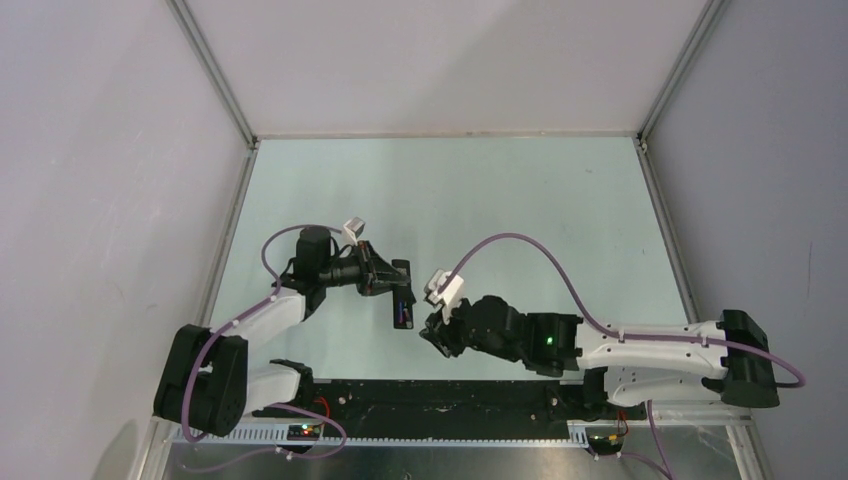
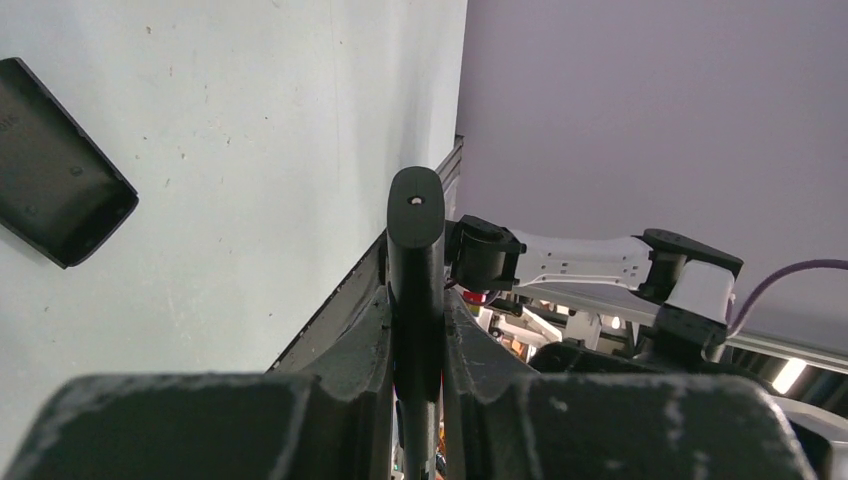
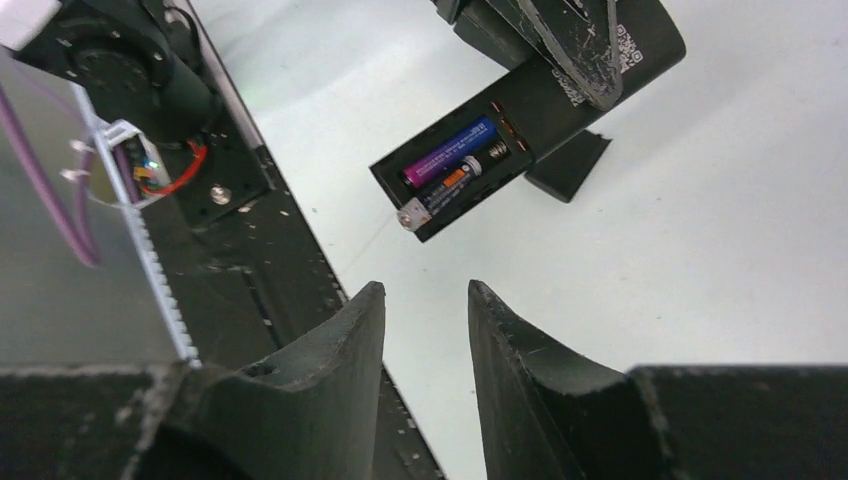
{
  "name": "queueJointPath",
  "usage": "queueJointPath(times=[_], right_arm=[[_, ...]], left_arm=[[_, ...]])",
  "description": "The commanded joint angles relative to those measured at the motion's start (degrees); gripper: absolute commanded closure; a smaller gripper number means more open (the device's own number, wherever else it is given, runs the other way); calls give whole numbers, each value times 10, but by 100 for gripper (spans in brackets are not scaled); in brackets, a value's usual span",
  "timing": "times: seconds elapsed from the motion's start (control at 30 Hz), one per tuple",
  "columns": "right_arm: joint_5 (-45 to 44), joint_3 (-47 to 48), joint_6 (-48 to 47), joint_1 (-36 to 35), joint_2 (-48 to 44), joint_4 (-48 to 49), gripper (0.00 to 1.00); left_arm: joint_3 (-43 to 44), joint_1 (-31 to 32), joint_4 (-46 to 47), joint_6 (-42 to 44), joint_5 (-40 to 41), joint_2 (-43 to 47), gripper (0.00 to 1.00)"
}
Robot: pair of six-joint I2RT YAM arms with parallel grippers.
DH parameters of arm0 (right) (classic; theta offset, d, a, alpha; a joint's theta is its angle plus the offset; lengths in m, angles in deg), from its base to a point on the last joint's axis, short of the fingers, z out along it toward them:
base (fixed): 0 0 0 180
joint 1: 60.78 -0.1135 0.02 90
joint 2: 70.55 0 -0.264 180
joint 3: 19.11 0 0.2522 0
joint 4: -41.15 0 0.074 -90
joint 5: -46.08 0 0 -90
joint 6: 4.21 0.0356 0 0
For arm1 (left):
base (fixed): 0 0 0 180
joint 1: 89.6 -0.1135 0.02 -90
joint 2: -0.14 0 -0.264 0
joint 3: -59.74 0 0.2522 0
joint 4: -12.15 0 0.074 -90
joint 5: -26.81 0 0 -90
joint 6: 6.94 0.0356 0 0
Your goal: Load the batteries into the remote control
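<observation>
Batteries [image 3: 455, 165] sit in remote [image 3: 530, 110], pinched by left gripper [image 2: 415, 310]; right gripper [image 3: 425, 345], spread, should probably press the dark one flush.

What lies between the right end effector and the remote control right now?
Nothing: only bare table shows between the open right end effector and the remote control, seen in the right wrist view.

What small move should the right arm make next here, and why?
Probably bring the open right gripper up to press the dark battery down. Its pale end pokes past the edge of the recess in the remote control held by the left gripper, while the blue-purple battery lies flat.
</observation>
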Motion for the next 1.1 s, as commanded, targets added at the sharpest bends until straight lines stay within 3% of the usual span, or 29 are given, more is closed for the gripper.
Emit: queueJointPath(times=[0.0,0.33,0.77,1.07], right_arm=[[-67,-35,-106,-21,-19,142,61],[-101,-45,-83,-31,24,210,72],[-87,-45,-65,-34,46,188,68],[-99,-44,-47,-31,54,175,71]], left_arm=[[25,-2,16,-4,-28,17,100],[27,2,16,3,-39,18,100],[28,2,16,10,-38,11,100],[28,2,16,9,-38,14,100]])
